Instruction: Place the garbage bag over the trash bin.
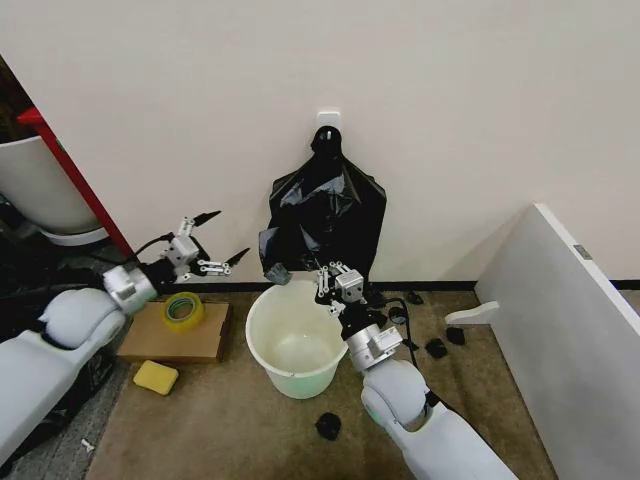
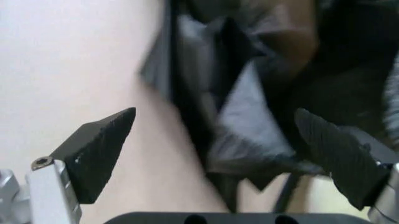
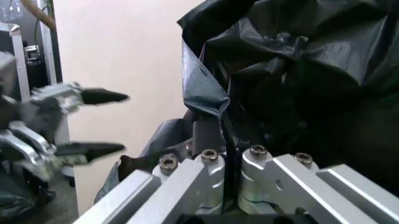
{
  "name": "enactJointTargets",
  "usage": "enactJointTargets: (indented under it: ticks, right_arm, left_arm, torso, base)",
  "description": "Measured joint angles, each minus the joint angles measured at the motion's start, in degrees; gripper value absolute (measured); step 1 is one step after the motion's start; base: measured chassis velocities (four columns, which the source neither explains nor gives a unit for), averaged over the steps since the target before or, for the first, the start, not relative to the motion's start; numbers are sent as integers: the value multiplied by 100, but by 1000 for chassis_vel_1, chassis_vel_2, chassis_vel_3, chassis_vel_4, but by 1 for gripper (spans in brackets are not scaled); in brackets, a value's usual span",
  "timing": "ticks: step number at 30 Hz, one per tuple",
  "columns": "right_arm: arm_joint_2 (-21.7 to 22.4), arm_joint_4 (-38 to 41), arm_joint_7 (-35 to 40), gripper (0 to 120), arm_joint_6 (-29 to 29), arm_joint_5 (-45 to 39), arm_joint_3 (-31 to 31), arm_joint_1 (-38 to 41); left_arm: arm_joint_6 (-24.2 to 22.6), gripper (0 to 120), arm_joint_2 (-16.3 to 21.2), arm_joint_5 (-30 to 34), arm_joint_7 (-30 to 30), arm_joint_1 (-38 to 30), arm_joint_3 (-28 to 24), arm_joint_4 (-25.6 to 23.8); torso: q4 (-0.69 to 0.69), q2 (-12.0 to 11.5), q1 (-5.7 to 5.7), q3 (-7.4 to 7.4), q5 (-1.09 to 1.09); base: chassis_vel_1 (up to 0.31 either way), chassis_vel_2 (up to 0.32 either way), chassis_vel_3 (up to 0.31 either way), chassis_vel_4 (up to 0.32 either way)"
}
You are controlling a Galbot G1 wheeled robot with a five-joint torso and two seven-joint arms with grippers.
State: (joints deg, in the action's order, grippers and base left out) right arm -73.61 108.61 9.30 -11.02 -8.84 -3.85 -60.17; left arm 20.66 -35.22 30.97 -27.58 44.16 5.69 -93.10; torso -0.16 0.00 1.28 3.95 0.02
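Black glossy garbage bag (image 1: 325, 212) hung on wall hook in head view, crinkled, lower edge just above far rim of trash bin (image 1: 292, 341). White bin upright on floor below bag, open, nothing inside. Right gripper (image 1: 325, 285) up at bag's lower edge, above bin's far-right rim, fingers closed on plastic. Left gripper (image 1: 222, 238) raised left of bag, apart from it, fingers spread wide, holding nothing. Yellow tape roll (image 1: 184, 310) on cardboard (image 1: 176, 334) left of bin; yellow sponge (image 1: 156, 377) on floor nearby; small black scraps (image 1: 327, 425) on floor by bin.

Left wrist view: left gripper (image 2: 231, 149) w/ black ribbed fingertips (image 2: 100, 149) far apart, nothing between; blurred bag (image 2: 249, 93) ahead against pale wall.

Right wrist view: right gripper (image 3: 225, 156) pinched tight on fold of bag (image 3: 293, 70), plastic bunched above; left gripper (image 3: 100, 123) farther off near wall, tips apart.
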Motion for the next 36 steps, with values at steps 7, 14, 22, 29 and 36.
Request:
enactJointTargets:
  ticks: [7,14,22,29,36]
  right_arm:
    - [-48,-71,-5,0,0,47,15,10]
    - [-60,-73,-6,0,0,59,69,-9]
    - [-31,-36,-8,0,0,56,98,-9]
    - [-17,-14,-8,0,2,55,130,-42]
    - [51,105,10,0,11,-62,162,-89]
  left_arm:
    - [103,100,-427,-105,-953,-985,-713,709]
    - [-7,85,-565,-903,-748,-1121,-743,941]
    - [-64,59,-649,-954,-662,-1110,-748,944]
    - [-78,33,-668,-873,-649,-1073,-726,950]
    - [-162,9,-667,-566,-269,-826,-636,841]
  torso:
    - [0,0,0,0,-3]
    - [4,0,0,0,1]
    - [2,1,0,0,-1]
    - [2,0,0,0,0]
    - [2,0,0,0,-1]
  base:
    - [0,0,0,0]
    - [0,0,0,0]
    - [0,0,0,0]
    - [0,0,0,0]
    - [0,0,0,0]
